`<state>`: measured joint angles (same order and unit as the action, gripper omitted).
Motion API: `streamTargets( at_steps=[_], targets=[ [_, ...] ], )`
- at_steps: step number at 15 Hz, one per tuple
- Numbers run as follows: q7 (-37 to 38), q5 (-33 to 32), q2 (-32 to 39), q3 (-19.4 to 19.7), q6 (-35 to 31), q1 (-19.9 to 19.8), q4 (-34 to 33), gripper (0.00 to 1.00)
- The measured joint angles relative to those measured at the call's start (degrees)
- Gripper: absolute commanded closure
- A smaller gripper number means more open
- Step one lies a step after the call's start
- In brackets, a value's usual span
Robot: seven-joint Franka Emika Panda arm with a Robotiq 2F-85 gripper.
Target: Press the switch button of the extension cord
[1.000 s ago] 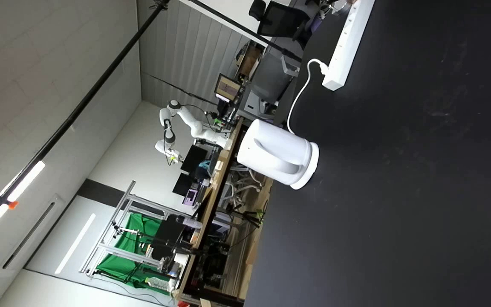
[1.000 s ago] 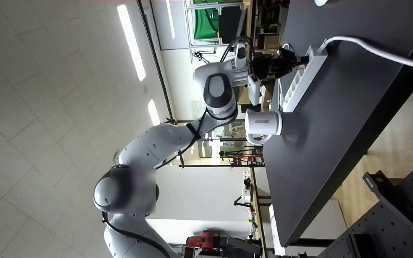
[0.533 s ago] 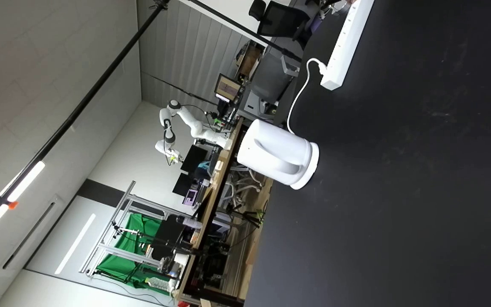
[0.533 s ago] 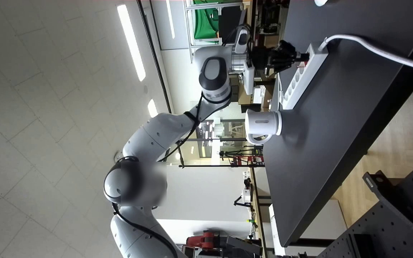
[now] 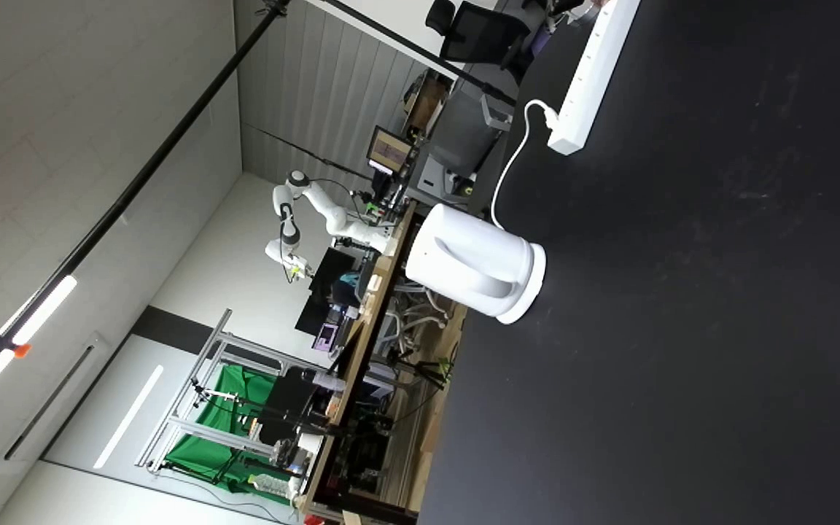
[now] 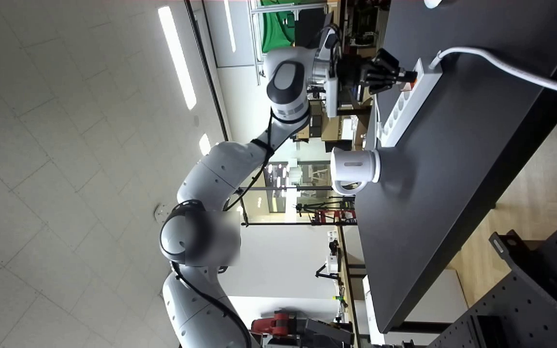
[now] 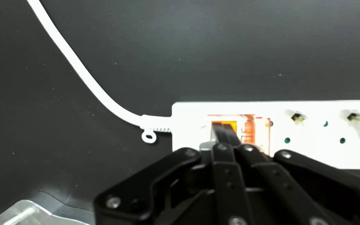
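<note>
On the black table (image 5: 668,306): white power strip (image 7: 311,134).
Gripper (image 7: 223,126): fingers (image 7: 221,135) pressed together, holding nothing, tips right at the orange switch (image 7: 234,125)!

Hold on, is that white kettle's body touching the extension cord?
Apart: in an exterior view, dark tabletop shows between the kettle's body and the extension cord.

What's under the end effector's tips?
In the wrist view, the orange switch button of the extension cord, partly showing. The fingers cover the rest, so whether they touch it can't be told.
</note>
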<state>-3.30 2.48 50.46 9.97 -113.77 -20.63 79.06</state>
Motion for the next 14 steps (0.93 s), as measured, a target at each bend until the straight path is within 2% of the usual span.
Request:
streamTargets(
  at_steps=[7,12,13,14],
  targets=[
    [-4.64,3.56,-0.37,-1.82,1.57,-1.48,-1.24,1.00],
    [-8.48,4.57,-5.62,-2.45,1.83,-1.95,-0.25,0.99],
    [-8.94,4.57,-6.96,-2.51,1.83,-1.95,0.30,0.74],
    [-9.01,4.57,-8.28,-2.51,1.77,-1.93,0.95,0.73]
  ],
)
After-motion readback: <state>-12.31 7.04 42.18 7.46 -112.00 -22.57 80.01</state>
